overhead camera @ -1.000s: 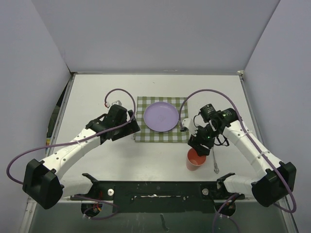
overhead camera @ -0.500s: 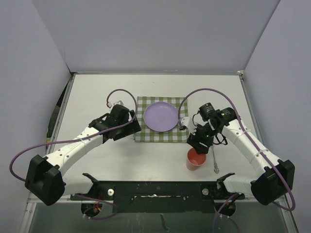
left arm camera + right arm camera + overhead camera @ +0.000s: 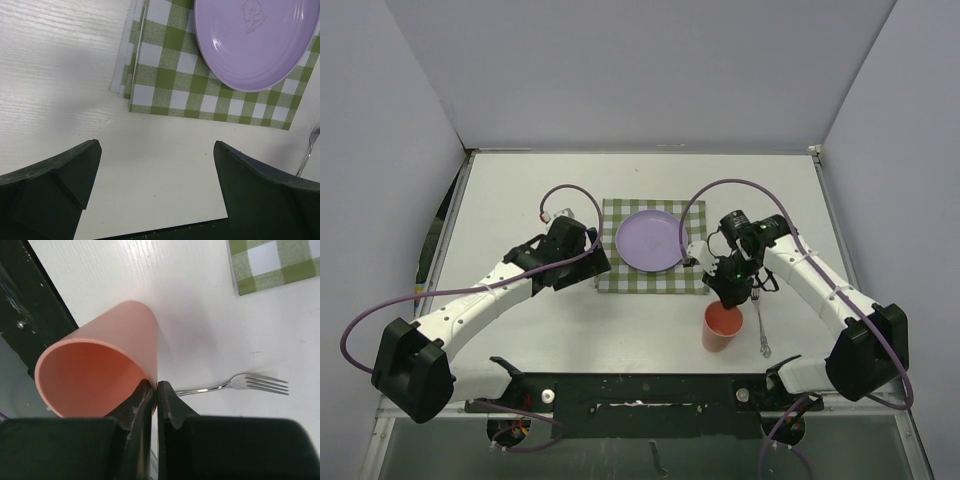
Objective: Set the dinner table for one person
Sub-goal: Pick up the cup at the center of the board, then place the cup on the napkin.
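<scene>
- Presently, the right gripper (image 3: 152, 387) is clenched on the cup (image 3: 110, 355): one finger sits inside the rim, the other outside, with the thin wall pinched between them.
- Cup: upright on the table (image 3: 510, 200), mouth up, near the front edge and just off the near-right corner of the cloth (image 3: 620, 275). Its bottom appears to rest on the surface, though contact cannot be confirmed.
- Key relation: the cup hangs directly below the jaws, which grip the rim on the side facing the cloth. The cup's long axis is vertical and the fingers reach down along it, so a straight lift would probably carry the cup without tipping.
- Fork (image 3: 235, 384): flat on the table just right of the cup and apart from it. Its handle runs near-to-far.
- Plate (image 3: 650, 240): centred on the cloth, well clear of the cup.
- Left gripper (image 3: 156, 155): jaws released and spread wide, holding nothing, hovering over bare table at the cloth's near-left corner.
- Nearer arm: the right one, already holding the cup; the left arm is on the other side of the cloth.
- Judged step: moving the cup to its place by the plate. A grip on one side of the rim may let the cup swing, and the fork lies close to any path to the right.
</scene>
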### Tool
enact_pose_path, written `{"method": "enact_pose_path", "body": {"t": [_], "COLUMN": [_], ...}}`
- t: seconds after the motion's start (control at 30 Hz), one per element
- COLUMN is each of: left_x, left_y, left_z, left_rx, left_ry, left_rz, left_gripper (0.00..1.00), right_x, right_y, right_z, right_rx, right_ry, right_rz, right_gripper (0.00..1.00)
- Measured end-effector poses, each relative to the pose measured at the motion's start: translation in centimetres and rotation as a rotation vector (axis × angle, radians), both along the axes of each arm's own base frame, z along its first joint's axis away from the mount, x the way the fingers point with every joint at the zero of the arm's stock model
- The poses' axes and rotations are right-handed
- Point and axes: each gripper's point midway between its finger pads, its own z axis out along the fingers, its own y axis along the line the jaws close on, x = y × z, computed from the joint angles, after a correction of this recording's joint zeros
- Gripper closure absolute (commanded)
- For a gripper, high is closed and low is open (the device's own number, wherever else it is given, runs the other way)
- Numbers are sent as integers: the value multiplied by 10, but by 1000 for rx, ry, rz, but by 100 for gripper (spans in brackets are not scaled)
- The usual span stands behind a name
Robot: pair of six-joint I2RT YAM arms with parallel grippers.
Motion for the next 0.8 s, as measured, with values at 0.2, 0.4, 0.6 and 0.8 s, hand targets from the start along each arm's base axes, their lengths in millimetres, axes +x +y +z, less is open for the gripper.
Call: {"method": "enact_pose_path", "body": {"t": [0.2, 0.4, 0.6, 0.8], "left_x": [0, 0, 8, 11], "left_y": [0, 1, -3, -3], "left_z": [-1, -3, 6, 11], "left_rx": [3, 17, 27, 33], "left_ry": [1, 3, -22, -39], "left_rz": [-1, -13, -41, -56], "left_gripper": [2, 2, 2, 2], "right_x": [9, 63, 153, 218], "right_y": [4, 19, 36, 29], "right_z": [2, 46, 117, 116], "right_rx": [0, 29, 105, 99], "right_ry": [-7, -185, -458, -534], "right_rz": [-4, -3, -86, -218], "right_gripper": [100, 100, 100, 100]}}
